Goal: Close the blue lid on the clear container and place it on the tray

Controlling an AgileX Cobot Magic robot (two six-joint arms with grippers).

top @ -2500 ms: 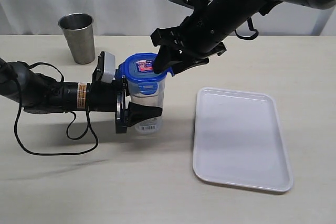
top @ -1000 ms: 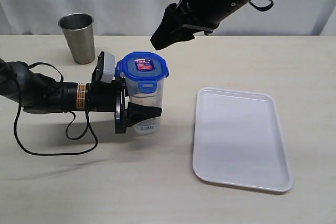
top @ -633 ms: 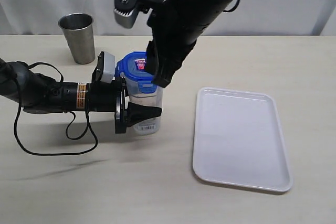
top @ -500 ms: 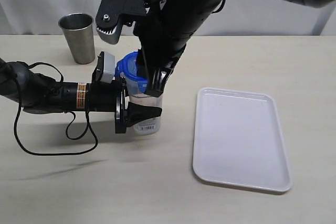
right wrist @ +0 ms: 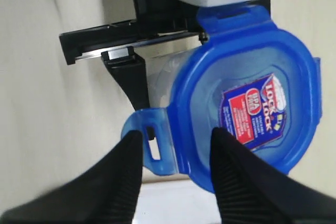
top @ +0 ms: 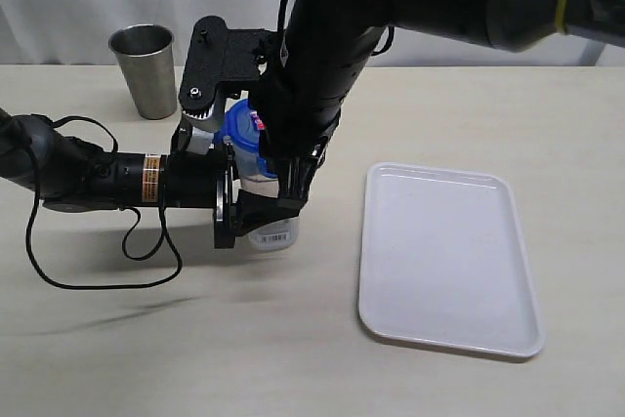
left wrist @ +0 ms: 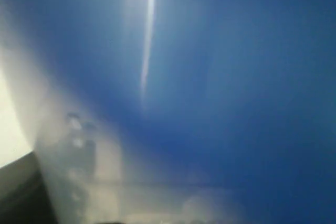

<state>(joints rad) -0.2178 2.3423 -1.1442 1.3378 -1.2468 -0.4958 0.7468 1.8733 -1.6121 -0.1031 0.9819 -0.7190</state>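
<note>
Left jaws: clenched on the clear container (top: pixel 270 233) from the side, low on its body, holding it upright on the table (top: pixel 293 358).
Right jaws: partly closed and pointing down over the container. The two fingers (right wrist: pixel 113 182) stood apart with one flap (right wrist: pixel 149 142) of the blue lid (right wrist: pixel 247 103) between them.
Blue lid: seated on top of the container, just under the right jaws. This flap stuck out sideways, so it seemed not snapped down.
Other flaps: I could not tell if they were locked.
Left wrist view: only a blue blur.
Tray (top: pixel 449 261): on the table, well apart from both jaws, beyond the right jaws as seen from the left ones.
Step in hand: closing the lid, most likely locking its flaps.
Next move: it seemed to call for pressing this flap down against the container wall while the left jaws grip firmly. The other flaps would follow, and the carry to the tray only after that.
</note>
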